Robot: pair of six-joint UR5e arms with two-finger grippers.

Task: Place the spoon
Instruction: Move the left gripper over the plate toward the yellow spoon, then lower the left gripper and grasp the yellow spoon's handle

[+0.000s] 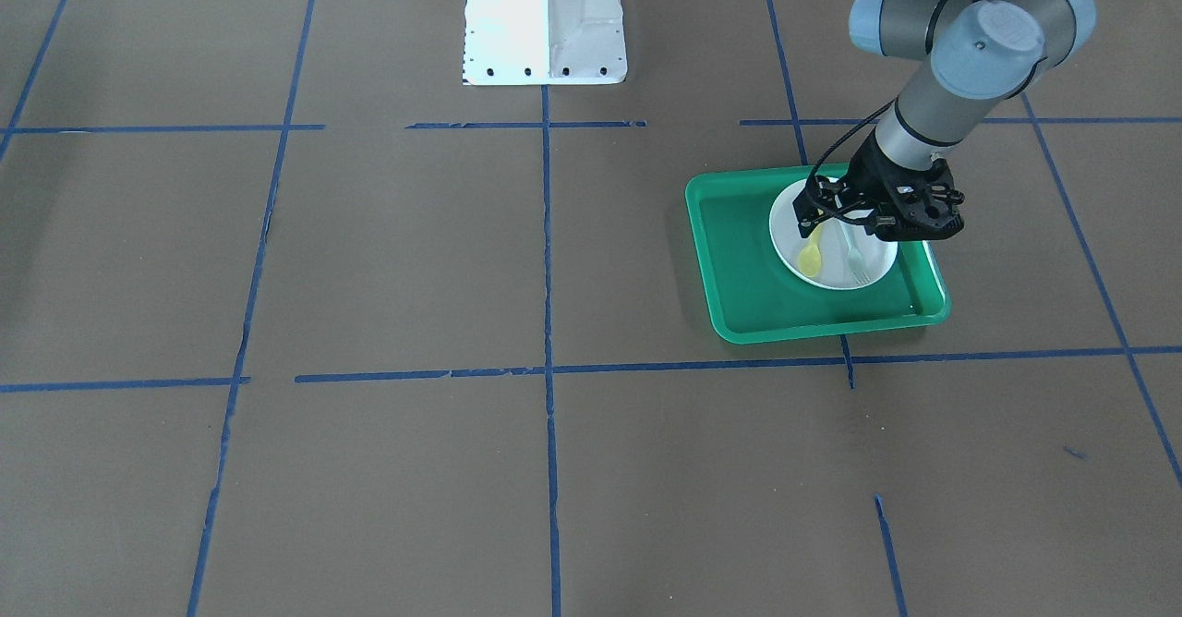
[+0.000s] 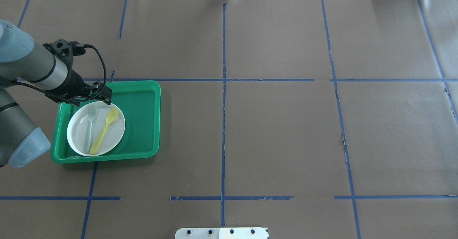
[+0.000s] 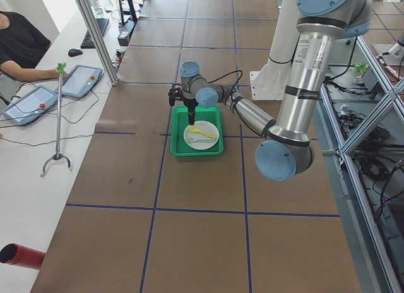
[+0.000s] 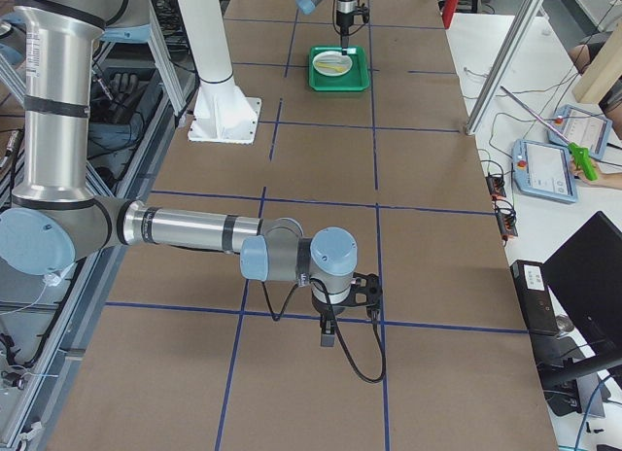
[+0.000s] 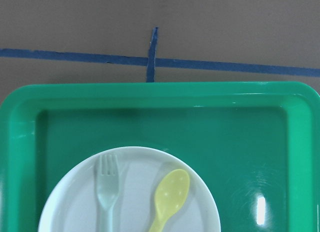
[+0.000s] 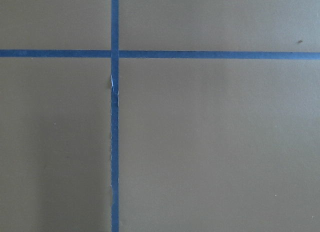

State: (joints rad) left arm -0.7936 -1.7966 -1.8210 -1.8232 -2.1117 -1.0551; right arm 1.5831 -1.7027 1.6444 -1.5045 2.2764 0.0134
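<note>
Frankly, the left pair of jaws is open, but I cannot say that or the opposite of the right pair. The left gripper (image 2: pixel 102 96) hangs over the plate (image 2: pixel 116 134) at its 12 o'clock edge, as the overhead view has it, but its black housing and cable cover the jaws there and in the front-facing view, so I cannot tell from those two views whether they are spread or pressed together. The left wrist view shows no part of them. The right gripper (image 4: pixel 328 336) appears fairly large in the right-hand side view, pointing down at bare bench (image 2: pixel 286 135) well away from the tray (image 2: pixel 143 124), and I cannot tell its state. Its wrist camera shows just brown paper and crossed blue tape (image 6: pixel 114 142).

In the front-facing view the left gripper hides the handle ends of both utensils. The left wrist view cuts off the plate's lower half and both handles at the frame's bottom edge.

The spoon (image 2: pixel 104 131) is small, yellow plastic, with an oval bowl and a flat straight handle, and is shorter than the plate is wide. It lies flat on the white plate, which sits in the green tray at the bench's 9 o'clock side in the overhead view. There its bowl points to about 1 o'clock and its handle end reaches the rim near 7 o'clock. The pale grey-green fork (image 2: pixel 90 126) lies at its 9 o'clock side. The two handle ends come close, seemingly without touching.
</note>
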